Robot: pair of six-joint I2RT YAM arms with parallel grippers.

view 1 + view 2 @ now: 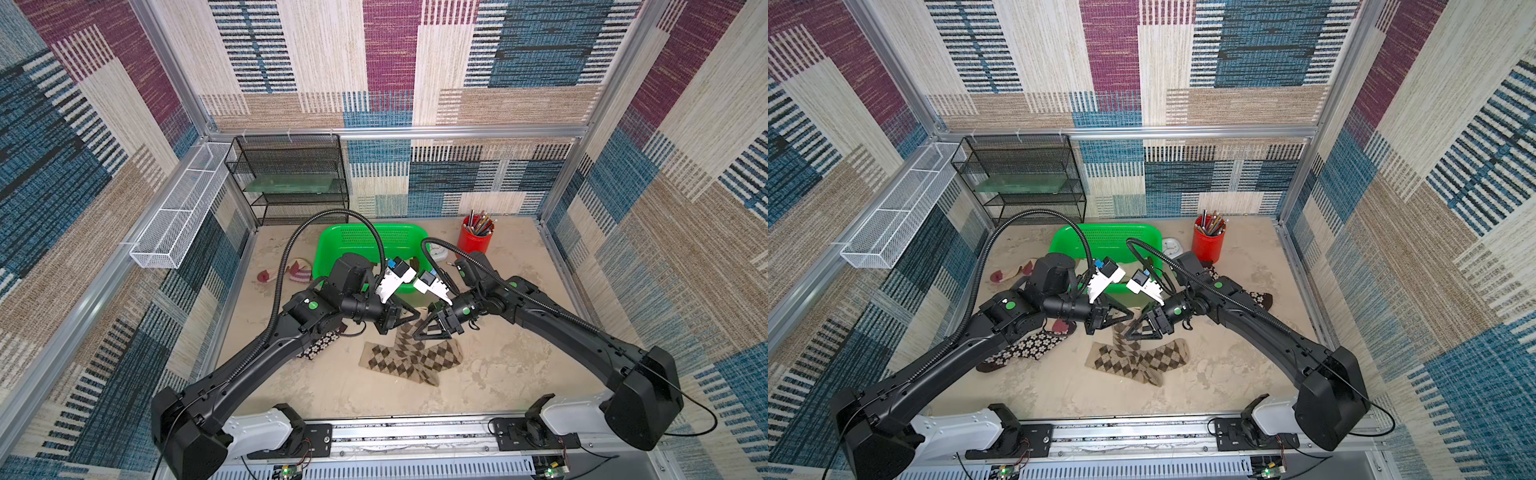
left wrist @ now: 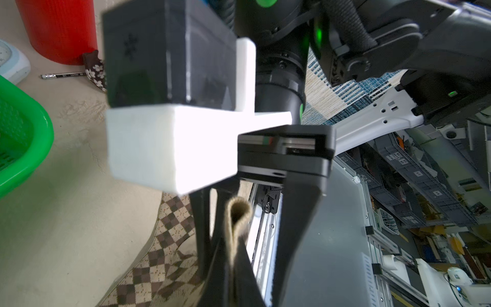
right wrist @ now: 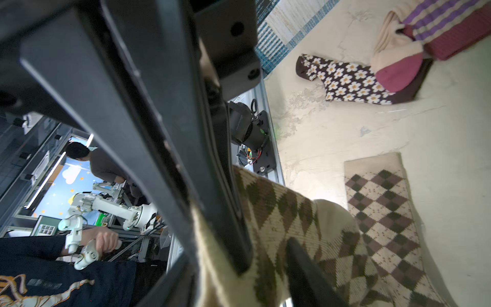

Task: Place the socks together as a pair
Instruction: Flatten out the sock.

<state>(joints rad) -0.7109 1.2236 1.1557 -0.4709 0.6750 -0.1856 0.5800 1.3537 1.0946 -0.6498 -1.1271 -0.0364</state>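
Our left hand (image 2: 231, 265) is clamped on the folded cuff of one argyle sock (image 2: 237, 212). That sock crosses its mate (image 1: 382, 359) on the bench (image 1: 519, 365) at mid-frame, ready for squaring up the pair. Our right hand (image 3: 265, 249) seems parted around the same sock, probably leaving the hold to the left.

Bright, even light across the table (image 1: 519, 374) in both top views, shadows soft, walls bowing at the edges. Left wrist: white camera mount (image 2: 170, 148) blown out, close and blurry. Right wrist: foreground dark and smeared, flat argyle sock (image 3: 382, 212) crisp.
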